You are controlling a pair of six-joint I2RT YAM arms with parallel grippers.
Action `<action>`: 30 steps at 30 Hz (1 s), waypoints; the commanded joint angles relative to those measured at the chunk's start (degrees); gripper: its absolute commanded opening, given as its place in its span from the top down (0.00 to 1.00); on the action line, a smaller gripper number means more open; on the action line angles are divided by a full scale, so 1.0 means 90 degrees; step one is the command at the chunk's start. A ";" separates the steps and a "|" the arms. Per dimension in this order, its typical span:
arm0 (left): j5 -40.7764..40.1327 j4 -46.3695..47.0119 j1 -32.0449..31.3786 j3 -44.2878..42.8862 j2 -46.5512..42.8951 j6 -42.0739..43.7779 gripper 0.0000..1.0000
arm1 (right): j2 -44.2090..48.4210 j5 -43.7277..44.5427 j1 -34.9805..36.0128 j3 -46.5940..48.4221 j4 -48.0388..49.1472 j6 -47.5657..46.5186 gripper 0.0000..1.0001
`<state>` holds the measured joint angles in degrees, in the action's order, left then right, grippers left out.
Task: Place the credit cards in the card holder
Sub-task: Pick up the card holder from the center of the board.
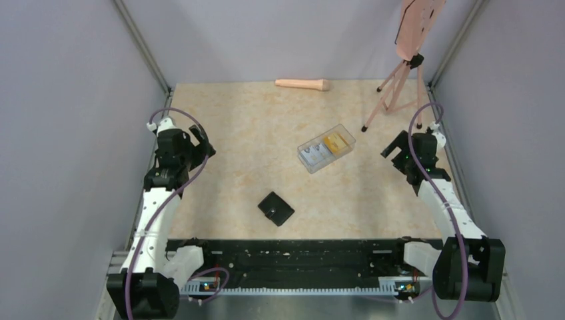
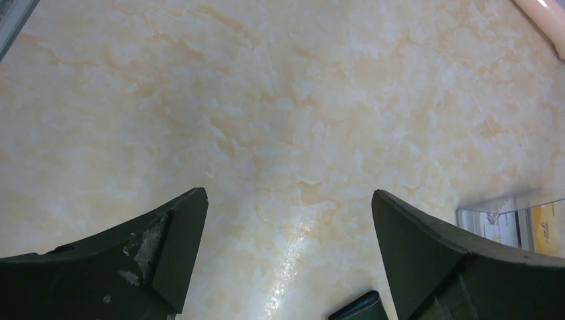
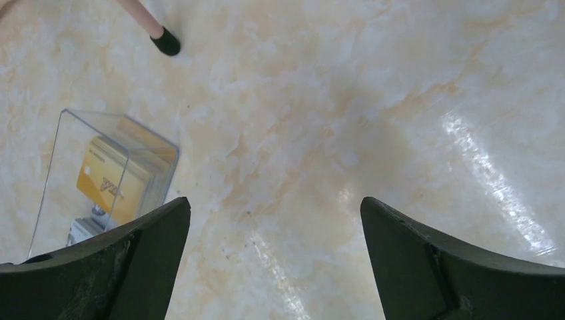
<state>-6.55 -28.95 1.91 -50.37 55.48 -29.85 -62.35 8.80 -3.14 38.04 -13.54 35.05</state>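
Observation:
The credit cards point(image 1: 326, 148), yellow-orange and grey-white, lie inside a clear plastic box point(image 1: 343, 132) near the middle of the table; the yellow ones also show in the right wrist view as cards point(image 3: 106, 177). The black card holder point(image 1: 276, 208) lies closed, nearer the front; a corner of the holder point(image 2: 360, 308) shows at the bottom of the left wrist view. My left gripper point(image 1: 200, 143) hangs open at the table's left side, nothing between its fingers. My right gripper point(image 1: 394, 148) is open at the right side, also holding nothing. Both are well apart from the cards and holder.
A pink tripod point(image 1: 398, 83) carrying a pink board stands at the back right; one of its black feet point(image 3: 165, 42) is near the clear box point(image 3: 50, 147). A pink cylindrical handle point(image 1: 303, 84) lies at the back edge. Grey walls enclose the table on three sides.

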 commanded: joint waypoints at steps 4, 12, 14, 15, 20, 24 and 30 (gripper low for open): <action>0.0255 -0.0236 0.0031 -0.0079 -0.0169 0.0562 0.01 | -0.0003 -0.1510 -0.0042 0.0101 -0.0353 0.0469 0.01; 0.1706 -0.0543 0.0022 -0.0075 0.0341 0.0792 0.01 | -0.0123 -0.2028 -0.0042 0.0118 -0.0262 0.0246 0.01; 0.2084 -0.0304 0.0029 0.0055 0.0456 0.0775 0.01 | -0.0240 -0.2122 -0.0038 0.0210 -0.0338 0.0128 0.01; 0.2219 -0.0220 0.0029 0.0096 0.0544 0.0727 0.01 | -0.0290 -0.2190 -0.0033 0.0267 -0.0385 0.0057 0.01; 0.2836 0.0079 -0.0003 0.0111 0.1213 0.0237 0.01 | -0.0626 -0.2691 0.0007 0.0382 -0.0479 -0.0051 0.01; 0.3348 0.0671 -0.0171 0.0033 0.2022 -0.0291 0.01 | -0.0838 -0.2760 0.0187 0.0481 -0.0663 -0.0228 0.02; 0.3542 0.0811 -0.1365 -0.1174 0.3907 -0.0799 0.02 | -0.0986 -0.2912 0.0282 0.0542 -0.0845 -0.0356 0.04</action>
<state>21.69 -25.98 -4.54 -53.04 83.61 -32.84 -70.74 -15.55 -1.26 39.90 -19.97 33.50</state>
